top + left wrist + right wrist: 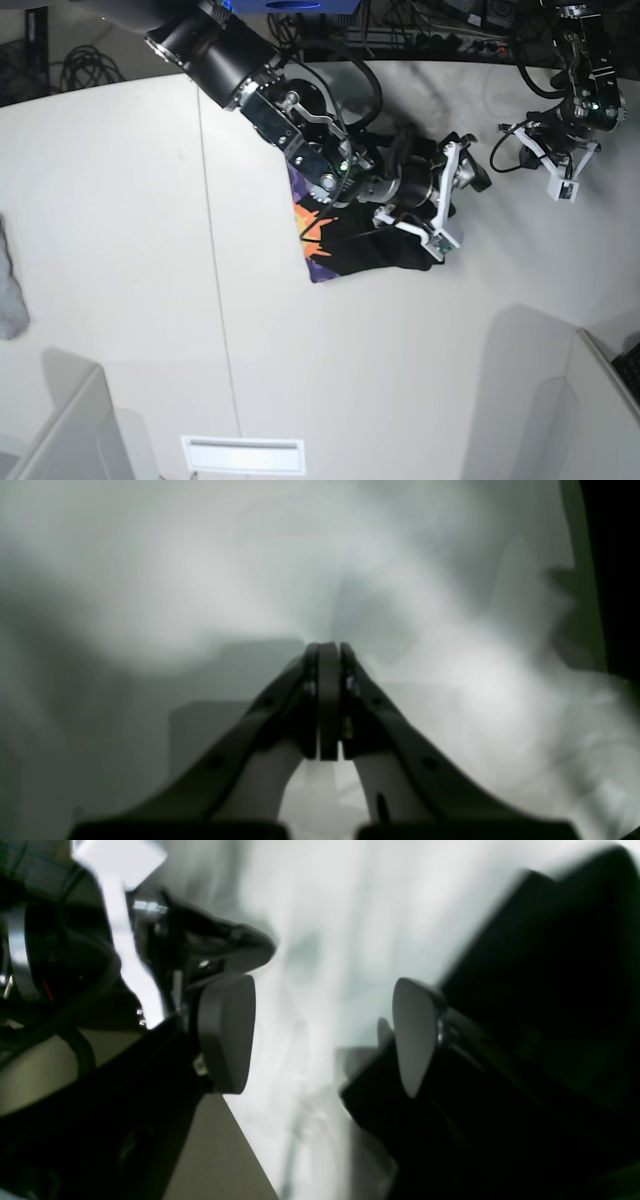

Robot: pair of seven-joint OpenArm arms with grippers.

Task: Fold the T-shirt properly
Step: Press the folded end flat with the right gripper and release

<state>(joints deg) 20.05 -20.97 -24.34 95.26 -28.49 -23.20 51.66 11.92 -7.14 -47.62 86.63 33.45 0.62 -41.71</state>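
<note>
White tabletop (120, 250) fills the near part of the base view, with a small grey cloth (10, 290) lying at its left edge. Further in, near the middle of the table, the black T-shirt (375, 250) lies bunched in a compact heap, its print showing at the left end as a purple wedge with orange-yellow rays. The right arm reaches over the heap from the upper left, and the right gripper (452, 205) sits at the heap's right end, just above or touching the cloth or higher over it; which of these cannot be told from here. In the right wrist view its two pads stand wide apart with only bright table between them, nothing gripped, and dark fabric lies just beyond the right-hand pad (412, 1035).

Beyond that, near the far right of the table, the left gripper (565, 180) hangs well apart from the T-shirt. The left wrist view shows its jaws pressed together with nothing between them, over blurred pale table, and a dark strip at the frame's right edge that cannot be identified.
</note>
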